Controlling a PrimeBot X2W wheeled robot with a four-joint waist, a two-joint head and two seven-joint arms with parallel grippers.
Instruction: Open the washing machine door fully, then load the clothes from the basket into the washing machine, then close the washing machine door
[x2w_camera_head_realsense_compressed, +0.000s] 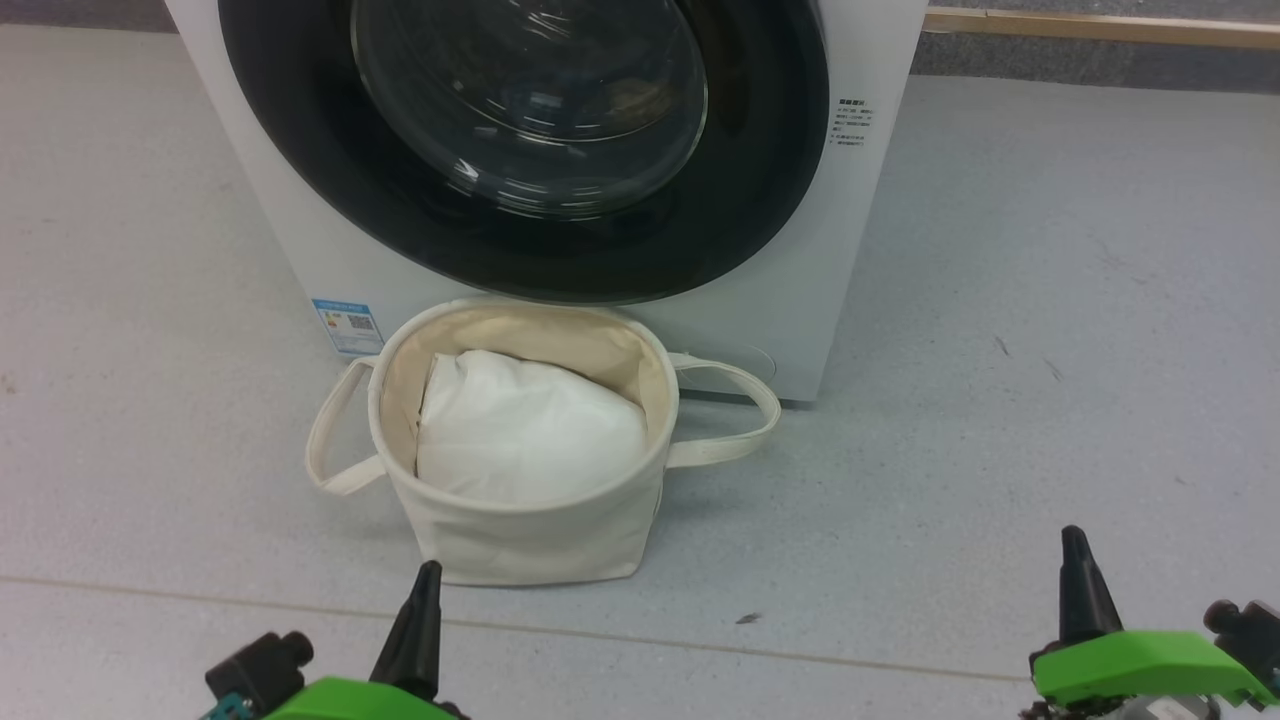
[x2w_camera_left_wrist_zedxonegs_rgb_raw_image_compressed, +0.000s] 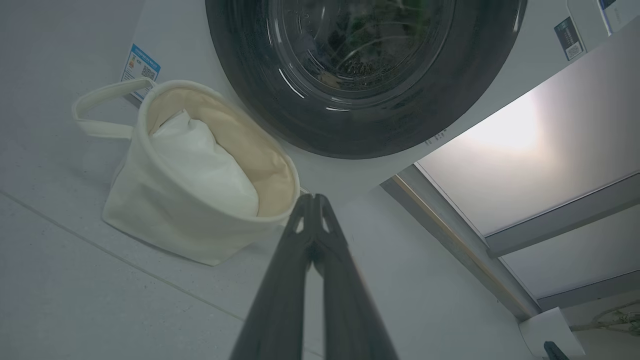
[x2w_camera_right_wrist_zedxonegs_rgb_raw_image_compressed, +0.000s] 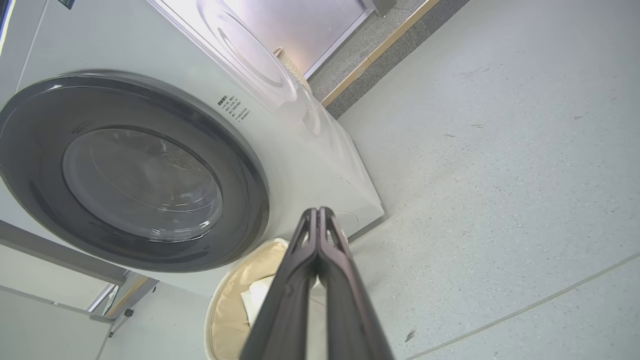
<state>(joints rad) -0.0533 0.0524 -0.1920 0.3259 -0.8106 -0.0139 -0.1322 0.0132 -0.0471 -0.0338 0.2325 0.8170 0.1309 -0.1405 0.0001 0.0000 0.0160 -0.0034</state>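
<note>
The white washing machine (x2w_camera_head_realsense_compressed: 842, 220) stands ahead, and the washing machine door (x2w_camera_head_realsense_compressed: 530, 100), black-rimmed with a domed glass centre, lies flush against its front. The cream basket (x2w_camera_head_realsense_compressed: 520, 540) sits on the floor right before it, under the door's lower rim, with the white clothes (x2w_camera_head_realsense_compressed: 530, 430) inside. The clothes are in view. My left gripper (x2w_camera_head_realsense_compressed: 428, 598) is shut and empty, its tip just short of the basket's near wall. My right gripper (x2w_camera_head_realsense_compressed: 1078, 565) is shut and empty over bare floor to the right. In the wrist views, the left gripper (x2w_camera_left_wrist_zedxonegs_rgb_raw_image_compressed: 312, 204) and right gripper (x2w_camera_right_wrist_zedxonegs_rgb_raw_image_compressed: 317, 216) have their fingers pressed together.
A blue-and-white label (x2w_camera_head_realsense_compressed: 347, 325) sits low on the washer's left. The basket's loop handles (x2w_camera_head_realsense_compressed: 728, 420) stick out on both sides. A wooden skirting strip (x2w_camera_head_realsense_compressed: 1100, 25) runs along the back wall. Grey floor (x2w_camera_head_realsense_compressed: 1050, 350) spreads to the right of the washer.
</note>
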